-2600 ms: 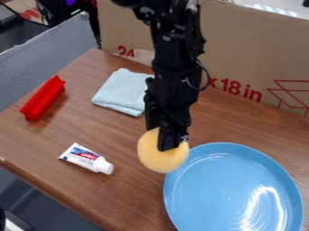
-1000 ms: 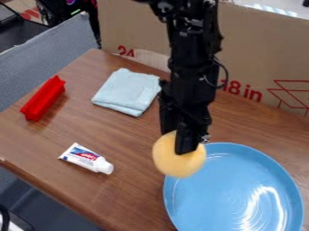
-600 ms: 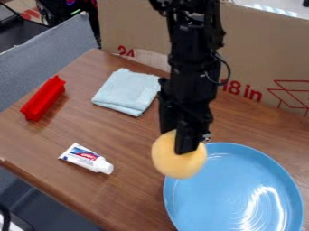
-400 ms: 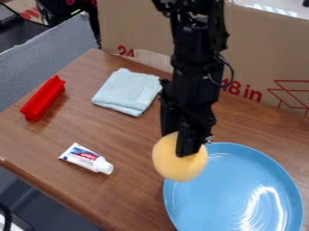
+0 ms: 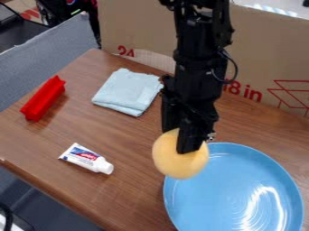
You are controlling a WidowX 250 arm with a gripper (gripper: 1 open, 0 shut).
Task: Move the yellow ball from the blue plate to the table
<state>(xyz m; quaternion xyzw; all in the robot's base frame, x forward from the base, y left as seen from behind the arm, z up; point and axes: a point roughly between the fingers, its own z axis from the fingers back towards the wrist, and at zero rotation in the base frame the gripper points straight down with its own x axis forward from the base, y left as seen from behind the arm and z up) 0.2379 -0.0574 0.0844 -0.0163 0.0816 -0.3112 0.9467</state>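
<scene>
— pale yellow-orange matte ball [image 5: 182, 158], where is it?
— pinched in the black claw [image 5: 189, 144], which points straight down; the glossy light-blue round plate [image 5: 241, 194] lies below and right of the claw, on the brown wood-grain table [image 5: 72, 108].

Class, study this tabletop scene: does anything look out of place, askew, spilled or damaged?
Nothing is spilled or visibly damaged. The yellow ball sits clamped in the gripper at the blue plate's left rim. The cloth, tube and red object lie loosely angled on the table.
</scene>
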